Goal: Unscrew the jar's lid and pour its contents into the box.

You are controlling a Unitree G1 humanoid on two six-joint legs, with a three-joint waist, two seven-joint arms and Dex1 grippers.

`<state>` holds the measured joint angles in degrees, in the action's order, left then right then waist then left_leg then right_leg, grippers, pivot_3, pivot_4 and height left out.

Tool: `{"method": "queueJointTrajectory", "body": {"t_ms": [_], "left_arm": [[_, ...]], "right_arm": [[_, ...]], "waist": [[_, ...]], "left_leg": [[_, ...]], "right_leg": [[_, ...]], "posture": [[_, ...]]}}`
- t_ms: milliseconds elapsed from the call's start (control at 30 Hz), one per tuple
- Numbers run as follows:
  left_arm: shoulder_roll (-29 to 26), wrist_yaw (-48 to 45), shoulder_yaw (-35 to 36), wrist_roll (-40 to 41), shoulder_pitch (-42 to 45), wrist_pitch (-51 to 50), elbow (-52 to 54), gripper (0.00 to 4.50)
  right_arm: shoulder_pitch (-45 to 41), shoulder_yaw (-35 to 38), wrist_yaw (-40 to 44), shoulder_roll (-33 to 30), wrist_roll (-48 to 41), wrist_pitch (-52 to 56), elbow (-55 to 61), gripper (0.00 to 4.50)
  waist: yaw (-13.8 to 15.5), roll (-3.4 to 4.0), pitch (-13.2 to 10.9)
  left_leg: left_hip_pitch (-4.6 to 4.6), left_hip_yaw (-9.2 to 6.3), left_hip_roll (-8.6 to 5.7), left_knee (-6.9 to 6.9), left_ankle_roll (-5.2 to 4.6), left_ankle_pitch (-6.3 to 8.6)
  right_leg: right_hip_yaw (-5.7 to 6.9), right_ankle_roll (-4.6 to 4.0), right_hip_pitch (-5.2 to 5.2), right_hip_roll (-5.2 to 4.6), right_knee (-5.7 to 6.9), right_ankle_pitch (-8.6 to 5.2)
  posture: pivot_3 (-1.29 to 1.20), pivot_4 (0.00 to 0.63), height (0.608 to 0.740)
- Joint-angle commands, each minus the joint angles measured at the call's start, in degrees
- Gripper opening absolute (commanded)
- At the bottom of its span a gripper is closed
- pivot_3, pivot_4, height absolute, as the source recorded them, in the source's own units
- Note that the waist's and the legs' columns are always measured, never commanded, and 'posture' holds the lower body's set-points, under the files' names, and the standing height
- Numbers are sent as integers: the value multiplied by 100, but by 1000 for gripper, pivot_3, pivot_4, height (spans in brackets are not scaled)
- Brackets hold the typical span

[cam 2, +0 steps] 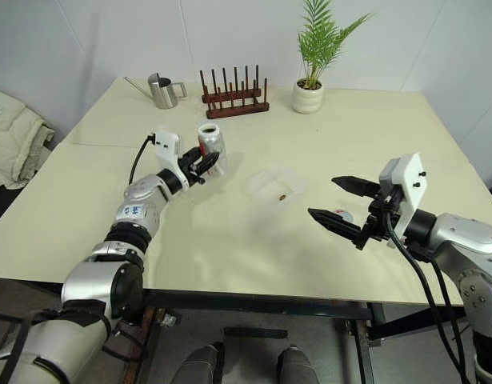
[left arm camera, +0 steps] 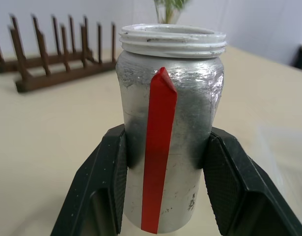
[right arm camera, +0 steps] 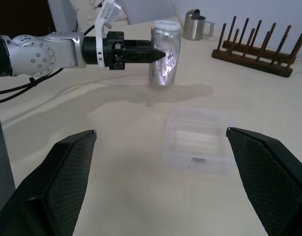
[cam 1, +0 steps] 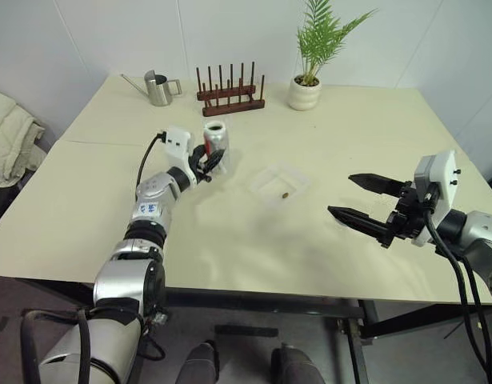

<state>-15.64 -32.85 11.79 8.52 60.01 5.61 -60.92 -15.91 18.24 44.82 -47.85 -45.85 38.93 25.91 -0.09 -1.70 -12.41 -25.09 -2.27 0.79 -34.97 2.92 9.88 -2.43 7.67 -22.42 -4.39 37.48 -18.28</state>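
Upright above the counter (cam 1: 86, 208), the jar (cam 1: 216, 145) is held low on its body between the two black fingers of the left end effector (left arm camera: 163, 191), which is closed snugly against both sides with the red stripe facing the wrist. The mouth is uncovered, its screw thread bare, so the unscrewing is judged to be done. The jar's long axis is vertical, and the left arm reaches it from the robot's near left side, roughly level.

Just to the right of the jar, and a little nearer the robot, the box (cam 1: 279, 185) lies flat on the counter, apart from the jar. A tiny brown bit, the contents (cam 1: 285, 194), is already seen inside it, so the pour is judged complete or nearly so.

Further right, the right end effector (cam 1: 359, 198) hovers above the counter with its fingers spread wide and nothing between them, pointing toward the box. In the right eye view a small round thing (cam 2: 340, 214) lies on the counter beneath it, possibly the lid, though it cannot be told for certain.

The left arm is the nearer to the jar, so any release or set-down falls to it.
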Motion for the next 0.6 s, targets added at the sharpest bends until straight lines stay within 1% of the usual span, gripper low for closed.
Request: {"method": "queueJointTrajectory", "body": {"t_ms": [33, 267, 333, 367, 500, 533, 600], "left_arm": [[-94, -80, -152, -41, -131, -93, 520, 1838], [-194, -32, -454, -279, -445, -27, 978, 1838], [-227, -10, -555, -362, -570, -35, 1156, 2578], [-224, 25, -560, -355, -630, -102, 1258, 2784], [-219, -7, -632, -295, -883, -352, 1775, 4049], [-231, -2, -662, -305, -965, -423, 1950, 4434], [-235, 25, -661, -273, -1087, -598, 2235, 4475]], "right_arm": [[-114, 31, 125, -110, 10, -72, -18, 4464], [-160, -58, 136, -45, 64, -66, -5, 4464], [-157, -76, 122, -36, 67, -76, 17, 4500], [-150, -77, 116, -36, 68, -82, 25, 4500], [-149, -60, 123, -53, 57, -90, 38, 4500], [-154, -55, 130, -62, 58, -90, 29, 4500], [-163, -50, 143, -75, 62, -93, 14, 4500]], "waist": [[1, 0, 0], [0, 1, 0], [-4, 2, 1], [-4, 2, 1], [-2, 2, 1], [0, 2, 1], [0, 2, 1]], "left_leg": [[0, 0, 0, -1, 0, 0], [0, 0, 1, 0, 0, 0], [1, 1, 1, 1, 0, 0], [0, 1, 1, 1, 0, 0], [0, 1, 2, 2, -1, 0], [-1, 1, 2, 2, -1, 0], [-1, 1, 2, 2, -1, 0]], "right_leg": [[0, 0, 0, 0, 0, 0], [-2, -1, -1, 0, -1, 1], [-4, -1, 0, 0, -3, 1], [-4, -1, -1, 0, -3, 1], [-4, -1, -1, 0, -4, 1], [-4, -1, -1, 0, -4, 2], [-5, -2, -1, 0, -5, 2]], "posture": [[0, 150, 740], [0, 150, 740], [0, 150, 740], [0, 150, 740], [0, 150, 740], [0, 150, 740], [0, 150, 740]]}}
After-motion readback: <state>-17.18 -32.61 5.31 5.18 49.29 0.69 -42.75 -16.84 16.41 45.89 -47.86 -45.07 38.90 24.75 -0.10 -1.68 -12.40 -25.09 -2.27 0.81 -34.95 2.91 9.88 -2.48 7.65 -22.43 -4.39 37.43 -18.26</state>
